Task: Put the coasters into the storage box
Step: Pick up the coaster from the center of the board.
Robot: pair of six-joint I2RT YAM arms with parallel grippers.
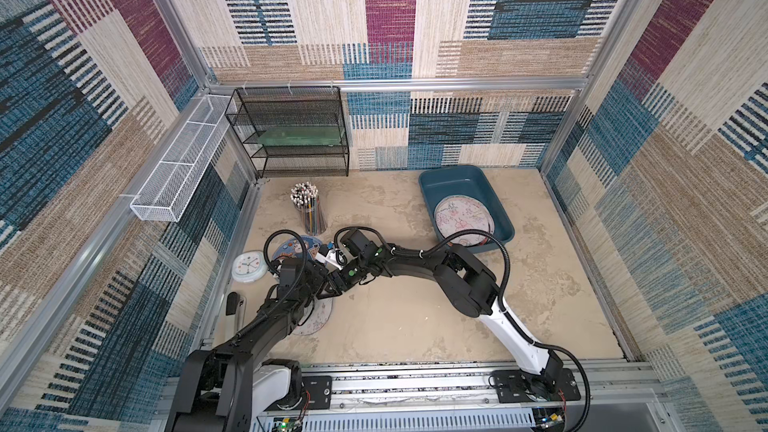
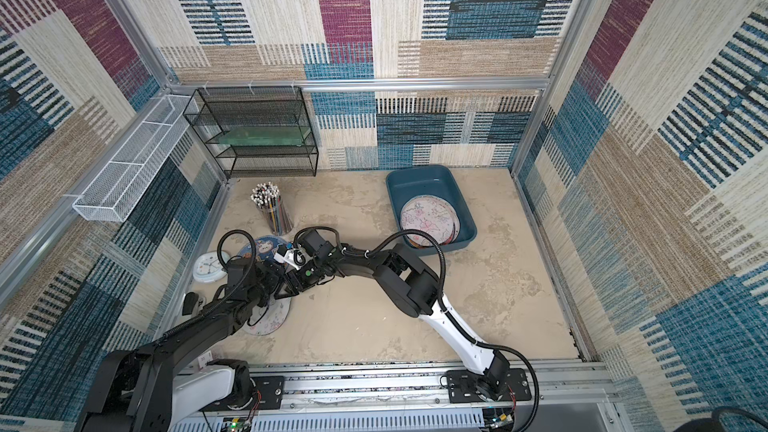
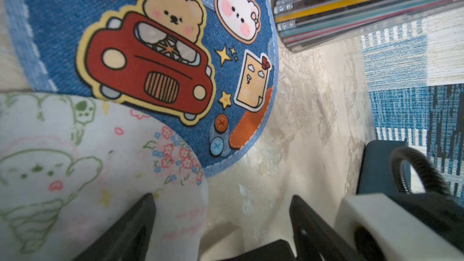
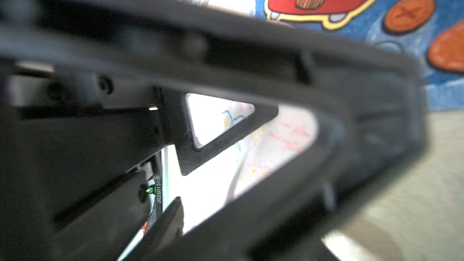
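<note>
Black and white, the left arm (image 1: 266, 326) rises from the near rail and reaches forward with its wrist bent low over the table (image 1: 415, 326). The left claw (image 3: 223, 198) hangs with its two fingers spread wide and nothing between them. One finger (image 3: 135, 224) sits over the edge of a pale coaster (image 3: 75, 171) printed with green and pink drawings; the other (image 3: 311, 227) is over bare table.

The right arm (image 1: 465, 284) comes from the far end of the rail, folds at a raised elbow and stretches across, so that the right claw (image 1: 330, 286) noses down right against the left claw. Its wrist view is filled by the blurred black body of the other claw, and I cannot tell whether its fingers are apart or together.

Just ahead of the left claw a blue coaster (image 3: 163, 59) with a bear in a red car lies flat, its edge tucked under the pale one. Beyond it stands a pencil cup (image 1: 309, 209). Well off to the right of both claws, the teal storage box (image 1: 449, 178) holds a stack of coasters (image 1: 463, 218) at its near end.
</note>
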